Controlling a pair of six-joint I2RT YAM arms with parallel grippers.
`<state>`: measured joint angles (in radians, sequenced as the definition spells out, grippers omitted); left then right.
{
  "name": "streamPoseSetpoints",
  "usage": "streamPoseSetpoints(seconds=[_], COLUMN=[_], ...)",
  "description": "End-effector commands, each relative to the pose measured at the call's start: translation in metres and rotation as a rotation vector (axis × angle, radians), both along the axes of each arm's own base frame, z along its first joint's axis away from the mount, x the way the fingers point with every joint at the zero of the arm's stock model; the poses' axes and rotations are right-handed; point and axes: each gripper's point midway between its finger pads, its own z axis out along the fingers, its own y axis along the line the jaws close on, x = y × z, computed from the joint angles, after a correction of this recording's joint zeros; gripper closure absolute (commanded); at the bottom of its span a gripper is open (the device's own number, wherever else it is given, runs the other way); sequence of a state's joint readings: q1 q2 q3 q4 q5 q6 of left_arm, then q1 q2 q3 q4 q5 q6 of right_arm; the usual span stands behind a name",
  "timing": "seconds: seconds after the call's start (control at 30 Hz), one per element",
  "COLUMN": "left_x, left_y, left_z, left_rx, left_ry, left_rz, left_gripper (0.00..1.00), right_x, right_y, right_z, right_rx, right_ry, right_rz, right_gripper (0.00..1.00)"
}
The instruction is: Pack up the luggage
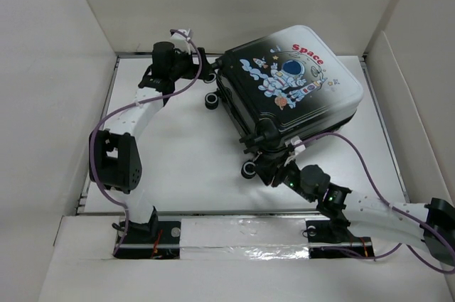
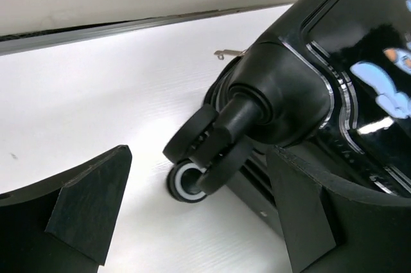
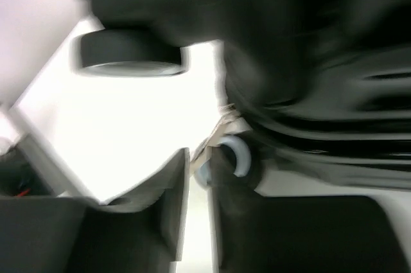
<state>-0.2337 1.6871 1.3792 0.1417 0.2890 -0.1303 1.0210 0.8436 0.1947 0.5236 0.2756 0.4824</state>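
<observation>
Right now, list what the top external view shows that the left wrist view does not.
Only the top external view: the whole luggage lying print-up, with its astronaut and red Space lettering, both arms, and the right gripper at the near wheel corner. Only the left wrist view: a close look at a black caster wheel with a light ring, framed by the wide-apart fingers of the left gripper. Both: the luggage's glossy black shell and the white table.

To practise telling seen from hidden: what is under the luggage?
The luggage lies printed side up on the white table, black wheels sticking out sideways. Anything beneath its shell is covered and cannot be seen.
</observation>
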Motion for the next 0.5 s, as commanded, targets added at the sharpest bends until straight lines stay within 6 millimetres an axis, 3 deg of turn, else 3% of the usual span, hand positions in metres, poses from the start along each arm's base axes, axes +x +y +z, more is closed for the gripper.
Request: streamPoseSetpoints(seconds=[0.0,0.07,0.1,0.13,0.2,0.27,0.3,0.33,0.47], left_x=[0.004,0.013,0.015,0.02,0.023,0.025,0.026,0.031,0.038], left_y=[0.001,-0.002,-0.002,-0.003,-0.006,-0.016,-0.019,-0.021,-0.034], left_z=[-0.006,0.004,-0.01,-0.001,-0.009,-0.001,-0.01,-0.002,-0.012], left_rx=[0.111,0.172,0.196,0.222,0.236,0.216,0.22,0.222,0.226], left_ry=[0.003,-0.036,0.006,-0.022,-0.001,-0.023,0.001,-0.018,0.003], left_rz=[-0.076,-0.097,-0.11,-0.13,-0.154,-0.212,-0.23,-0.239,-0.292], left_gripper=[0.15,0.15,0.15,0.15,0.15,0.16,0.18,0.2,0.35], right_x=[-0.017,-0.02,-0.02,-0.021,-0.022,-0.022,-0.021,-0.022,-0.021], right_y=[0.02,0.02,0.02,0.018,0.016,0.011,0.01,0.008,0.003], right_z=[0.026,0.026,0.027,0.029,0.031,0.034,0.035,0.033,0.036], right_rx=[0.065,0.057,0.057,0.06,0.059,0.055,0.053,0.042,0.039], right_ry=[-0.025,-0.02,-0.02,-0.022,-0.023,-0.025,-0.027,-0.02,-0.026], right_rz=[0.124,0.136,0.136,0.138,0.135,0.123,0.117,0.114,0.096], right_gripper=[0.56,0.48,0.44,0.43,0.41,0.41,0.41,0.41,0.41])
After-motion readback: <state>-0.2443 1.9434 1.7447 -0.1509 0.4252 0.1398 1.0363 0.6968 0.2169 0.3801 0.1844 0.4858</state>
